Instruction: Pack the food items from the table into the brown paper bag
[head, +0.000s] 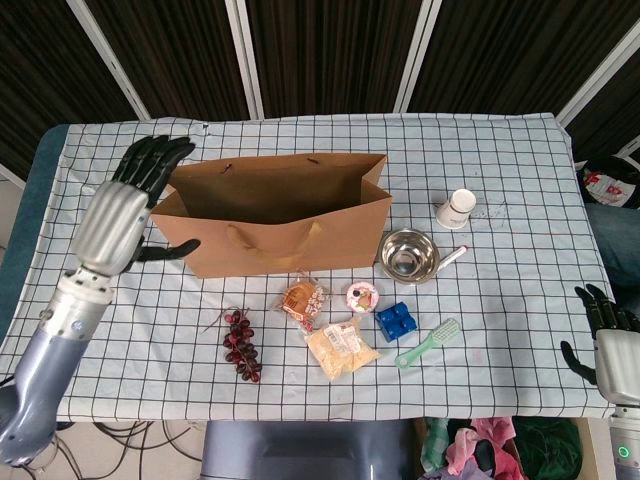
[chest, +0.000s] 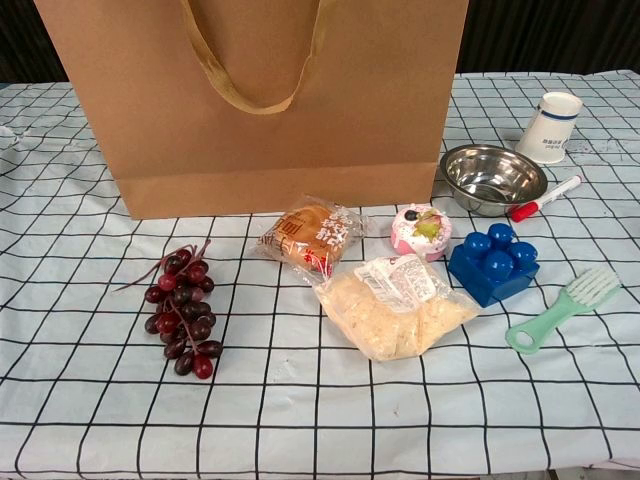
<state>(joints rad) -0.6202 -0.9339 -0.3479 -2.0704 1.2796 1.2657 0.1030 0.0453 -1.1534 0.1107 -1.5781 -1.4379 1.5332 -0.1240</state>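
Only illegible print on bread packet (chest: 306, 236).

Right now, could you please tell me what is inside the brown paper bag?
In the head view the brown paper bag stands open, but only its brown inner walls show. Its bottom is hidden by the front wall, so any contents cannot be seen.

A brown paper bag (chest: 270, 100) stands upright on the table (chest: 80, 400). Before it lie grapes (chest: 182, 320), a wrapped bun (chest: 305, 238) and a crumb packet (chest: 395, 305).
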